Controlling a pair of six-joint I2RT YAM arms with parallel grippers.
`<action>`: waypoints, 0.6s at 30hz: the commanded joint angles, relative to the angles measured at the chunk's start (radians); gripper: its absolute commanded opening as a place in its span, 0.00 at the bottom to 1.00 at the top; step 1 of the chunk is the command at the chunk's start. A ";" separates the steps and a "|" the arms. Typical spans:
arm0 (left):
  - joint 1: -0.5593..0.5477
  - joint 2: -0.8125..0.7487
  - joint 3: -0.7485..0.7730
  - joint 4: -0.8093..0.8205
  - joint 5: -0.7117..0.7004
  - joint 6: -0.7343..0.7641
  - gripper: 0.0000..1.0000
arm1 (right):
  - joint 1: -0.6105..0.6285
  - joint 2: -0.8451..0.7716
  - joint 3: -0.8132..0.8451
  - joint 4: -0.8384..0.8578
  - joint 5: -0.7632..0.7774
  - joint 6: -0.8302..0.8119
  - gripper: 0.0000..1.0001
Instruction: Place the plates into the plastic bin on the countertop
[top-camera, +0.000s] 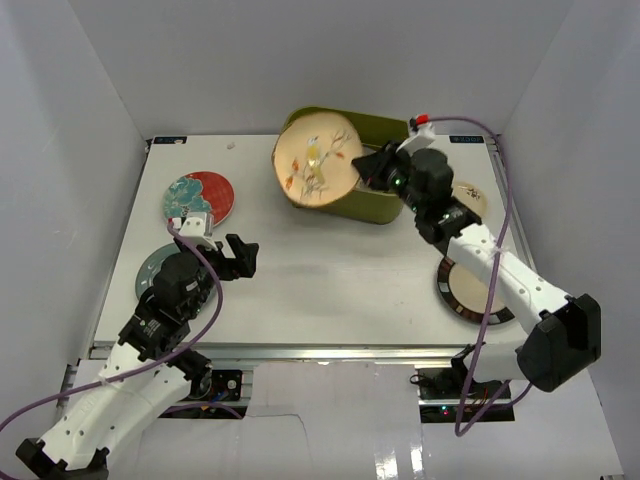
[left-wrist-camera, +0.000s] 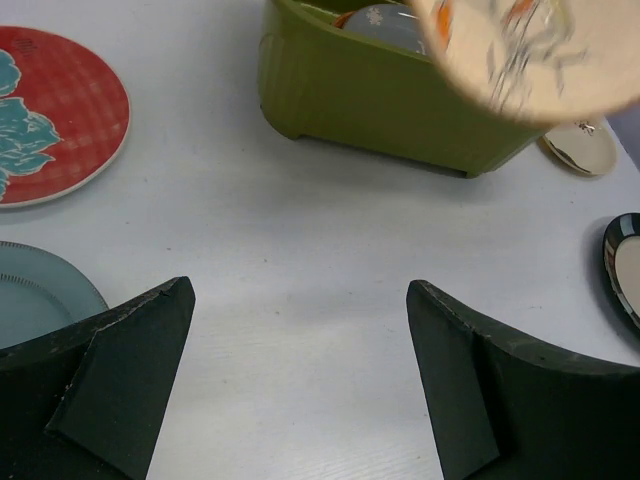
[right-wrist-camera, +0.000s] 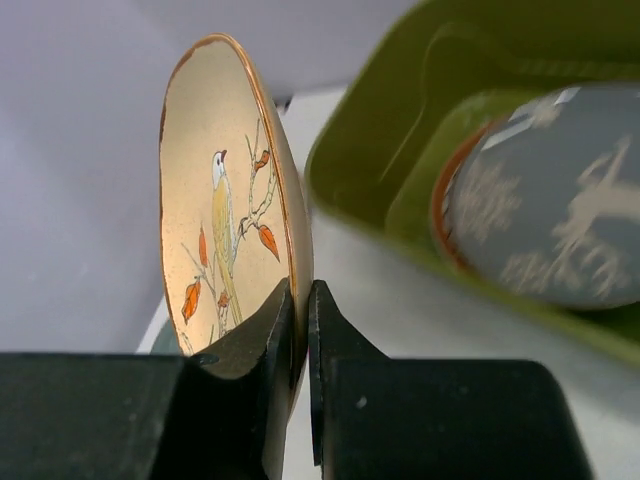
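A flat white countertop (top-camera: 330, 270) with a metal rail (top-camera: 330, 352) along its near edge sits inside plain pale walls (top-camera: 300, 60). One olive-green plastic bin (top-camera: 378, 207) stands toward 12 o'clock on it. Six plates show. The red-and-teal floral plate (top-camera: 200, 197) lies at 10 o'clock, the blue-grey plate (left-wrist-camera: 35, 295) at 8 o'clock, the dark-rimmed beige plate (top-camera: 458, 295) at 4 o'clock partly under the right arm, and the small cream plate (top-camera: 472, 197) at 2 o'clock just beside the bin. The grey deer plate (right-wrist-camera: 550, 200) lies inside the bin. The tan bird plate (top-camera: 315, 165) is held in the air above the bin's 9 o'clock end. The right gripper (right-wrist-camera: 301, 295) is clenched on its rim, and the plate extends from the fingers toward 9 o'clock in the top view. The left gripper (left-wrist-camera: 300, 290) hangs spread wide over bare table, grasping nothing.
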 joint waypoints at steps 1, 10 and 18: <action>0.004 0.008 -0.006 0.012 -0.014 0.002 0.98 | -0.116 0.056 0.192 0.063 -0.039 -0.037 0.08; 0.007 0.018 -0.009 0.009 -0.015 0.002 0.98 | -0.281 0.415 0.495 0.013 -0.134 0.020 0.08; 0.015 0.039 -0.006 0.006 -0.022 -0.004 0.98 | -0.308 0.600 0.599 -0.052 -0.179 0.002 0.08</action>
